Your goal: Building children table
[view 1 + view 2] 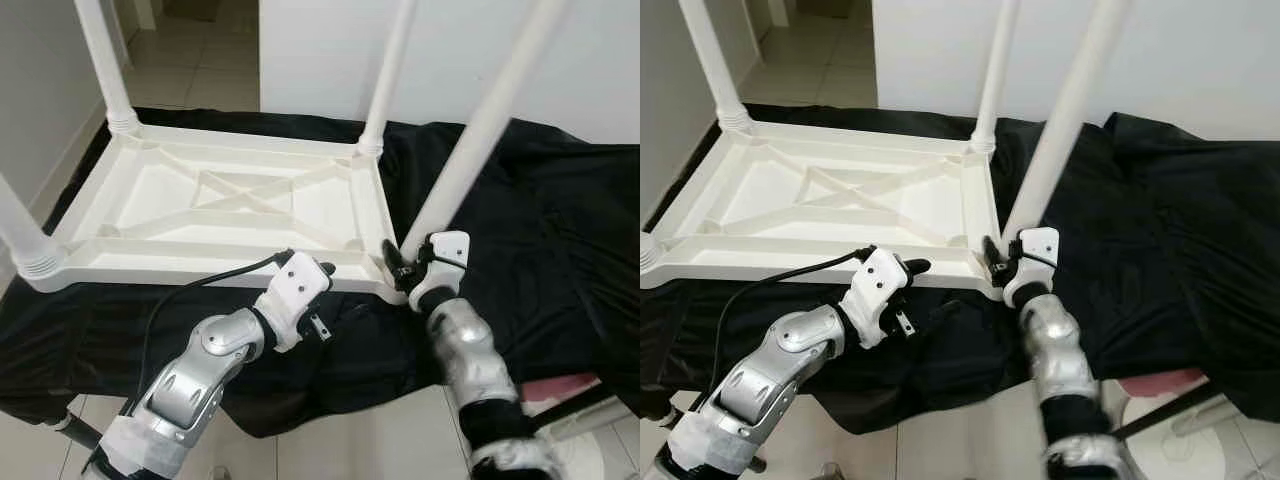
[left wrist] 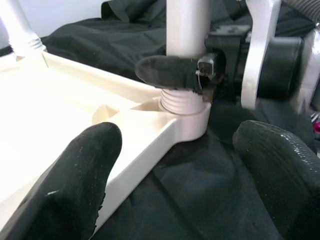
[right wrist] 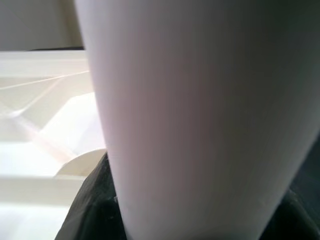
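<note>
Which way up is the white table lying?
Upside down: the table rests top-down on the black cloth, legs pointing upward.

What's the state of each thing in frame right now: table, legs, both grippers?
table top: upside down on the black cloth, ribbed underside up.
three legs: upright in their corner sockets.
fourth leg: upright, seated in the near right corner socket.
right gripper: shut on fourth leg near its base.
left gripper: open, at the table's near edge.
</note>
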